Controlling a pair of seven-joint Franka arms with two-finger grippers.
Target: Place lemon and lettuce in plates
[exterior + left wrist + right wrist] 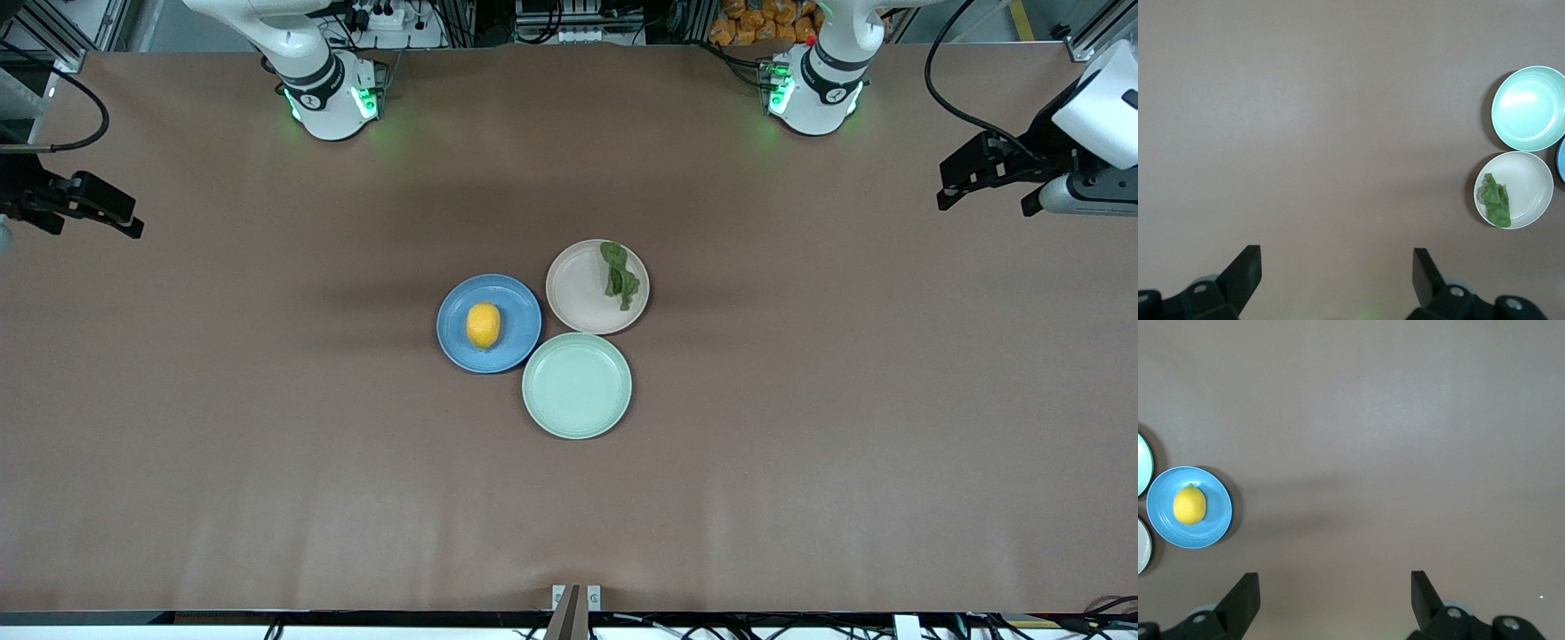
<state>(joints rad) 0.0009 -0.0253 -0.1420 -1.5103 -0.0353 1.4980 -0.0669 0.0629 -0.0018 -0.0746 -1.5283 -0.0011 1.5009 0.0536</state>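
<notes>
The yellow lemon (483, 325) (1189, 505) lies in the blue plate (522, 307) (1217, 520). The dark green lettuce (620, 276) (1496, 197) lies in the beige-pink plate (573, 289) (1530, 180), close to its rim. The two plates stand side by side at mid-table, the blue one toward the right arm's end. My left gripper (983, 206) (1337, 267) hangs open and empty over bare table at the left arm's end. My right gripper (93, 227) (1335, 590) hangs open and empty over bare table at the right arm's end. Both arms wait away from the plates.
A mint-green plate (577, 385) (1528, 107) with nothing in it touches both other plates, nearer to the front camera. Brown table surface (267, 427) stretches wide on every side of the three plates.
</notes>
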